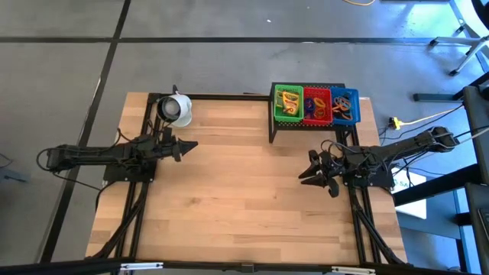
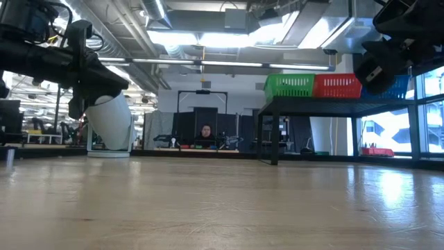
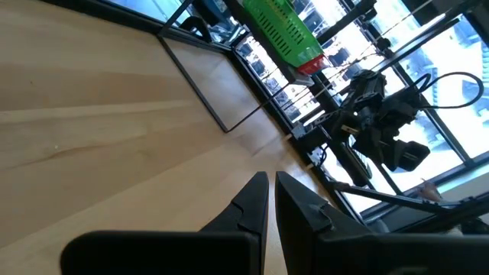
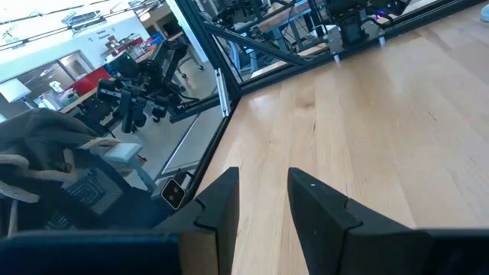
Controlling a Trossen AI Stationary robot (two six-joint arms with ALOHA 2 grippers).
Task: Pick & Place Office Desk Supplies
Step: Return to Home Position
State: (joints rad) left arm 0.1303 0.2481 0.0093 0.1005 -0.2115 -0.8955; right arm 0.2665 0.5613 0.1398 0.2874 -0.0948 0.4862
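Fingers of my left gripper [image 1: 189, 146] are pressed together; my right gripper [image 1: 306, 167] has its fingers parted. Three small plastic trays [image 1: 317, 105], green, red and blue, sit on the black wire-mesh rack [image 1: 306, 125].

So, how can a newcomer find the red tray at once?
On the right half of the wooden table stands a black wire rack. Three small trays sit in a row on top of it. The red tray is the middle one, between the green tray and the blue tray.
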